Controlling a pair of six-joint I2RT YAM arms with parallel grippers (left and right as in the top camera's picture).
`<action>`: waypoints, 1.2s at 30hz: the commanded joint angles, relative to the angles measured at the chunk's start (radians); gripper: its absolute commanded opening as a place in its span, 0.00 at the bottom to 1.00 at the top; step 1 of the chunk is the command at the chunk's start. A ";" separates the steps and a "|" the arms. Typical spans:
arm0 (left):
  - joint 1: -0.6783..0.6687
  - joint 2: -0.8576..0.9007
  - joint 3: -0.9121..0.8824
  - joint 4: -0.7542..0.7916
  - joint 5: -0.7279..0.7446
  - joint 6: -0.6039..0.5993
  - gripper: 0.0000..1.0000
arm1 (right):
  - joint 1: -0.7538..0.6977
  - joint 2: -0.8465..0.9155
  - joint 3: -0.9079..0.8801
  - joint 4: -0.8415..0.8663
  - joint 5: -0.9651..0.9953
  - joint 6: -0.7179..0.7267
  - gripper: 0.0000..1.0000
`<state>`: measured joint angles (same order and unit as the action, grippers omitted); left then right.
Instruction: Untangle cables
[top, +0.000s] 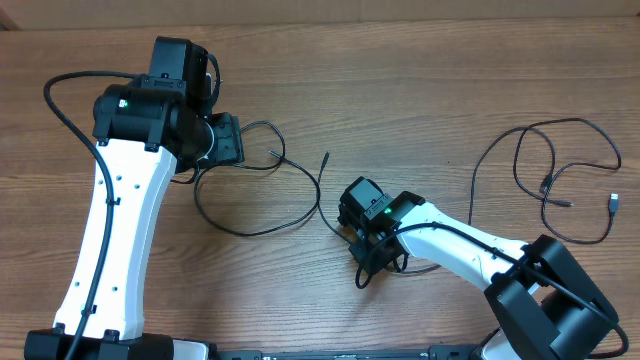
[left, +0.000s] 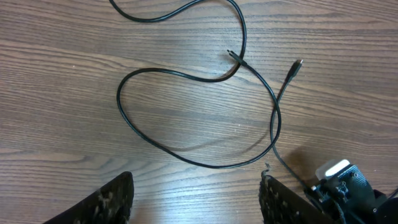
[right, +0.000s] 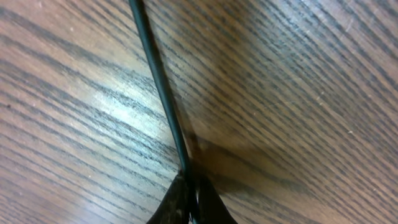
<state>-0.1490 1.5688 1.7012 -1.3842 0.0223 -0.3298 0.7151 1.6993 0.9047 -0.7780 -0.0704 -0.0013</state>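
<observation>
Black, thin and limp, the looped cable lies in an open ring at the middle of the wooden table. In the left wrist view it crosses itself at the ring's 1 o'clock, beside a small plug. A straight strand tipped with a second plug runs down the ring's 3 o'clock side, touching or crossing it there. I cannot tell whether this strand is the same cord or another.

That strand leads off toward 5 o'clock to the right gripper, which is low on the wood with its fingers pinched together on the cord. The left gripper hangs above the ring's 6 o'clock edge in its own view, with its fingers spread wide and nothing between them. The rest of the pinched cord lies well apart at 3 o'clock in the overhead view, its plug end here not yet clear of the ring.

The step in hand looks like drawing the pinched strand clear of the ring. To do it well, I would pull slowly toward 4 or 5 o'clock and keep the cord low, so that the free plug slides past the crossing and does not hook on it. The open left gripper could press down on the ring's far side to stop the whole ring dragging along. The likely trouble is the pinch slipping on so thin a cord.
</observation>
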 joint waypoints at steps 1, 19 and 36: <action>-0.002 -0.006 0.018 0.000 -0.003 0.020 0.64 | 0.000 0.024 -0.006 0.019 0.030 0.062 0.04; -0.002 -0.006 0.018 -0.003 -0.003 0.019 0.64 | -0.533 -0.075 0.529 -0.232 0.201 0.249 0.04; -0.002 -0.006 0.018 -0.002 -0.003 0.019 0.64 | -1.184 -0.066 0.661 -0.132 0.197 0.248 0.10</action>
<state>-0.1490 1.5692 1.7016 -1.3880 0.0223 -0.3298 -0.4374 1.6558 1.5444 -0.9241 0.1215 0.2398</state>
